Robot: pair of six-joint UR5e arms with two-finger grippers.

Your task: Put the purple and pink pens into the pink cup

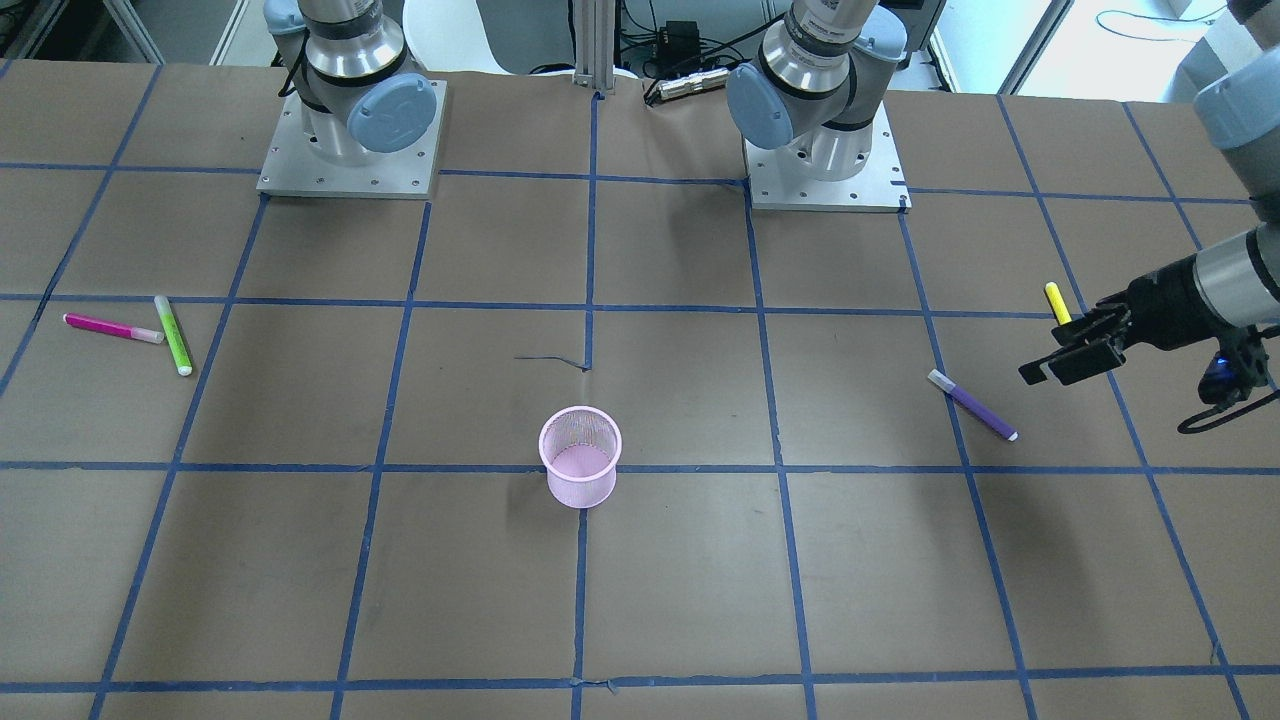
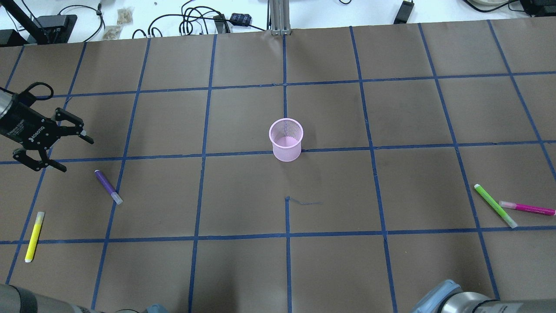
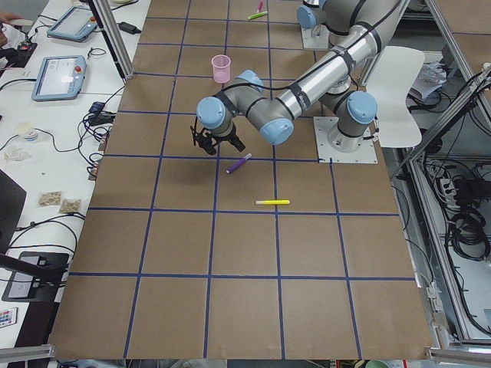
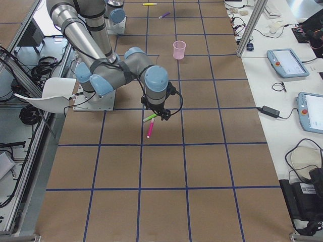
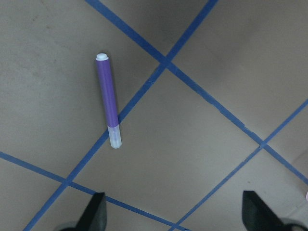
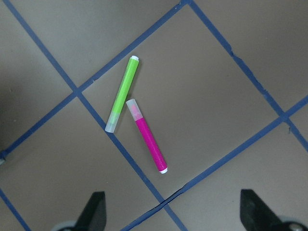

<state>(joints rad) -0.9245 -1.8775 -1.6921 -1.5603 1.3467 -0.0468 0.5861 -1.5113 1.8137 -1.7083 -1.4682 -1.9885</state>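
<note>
Progress: nothing is inserted yet, both pens are left to do.

- tabletop (image 2: 243, 269): all the items lie on it and neither arm holds anything.
- pink cup (image 2: 285, 140): upright near the centre on a tape line. The interior looks empty from overhead.
- left fingers (image 5: 95, 214): spread apart, empty, hovering near the purple pen (image 2: 108, 187) but clear of it. That pen lies flat, well apart from the cup on the robot's left.
- right fingers (image 6: 95, 214): also spread apart and empty, above the pink pen (image 2: 527, 209). That pen lies flat far out on the robot's right.
- Distractors: the green pen (image 2: 495, 205) sits in a V with the pink one, clear ends close together. The yellow pen (image 2: 34, 237) lies near the purple one.

My read is that both arms are staged for a first pick.

View differences:
- The overhead and front views show no right fingers at all. Only the right side view and the right wrist view place them over the pink/green pair.
- The right wrist view shows how tight the pink/green gap is, though I cannot tell whether they touch.
- The left wrist view shows the purple pen off-centre between the fingers, so alignment is pending.
</note>
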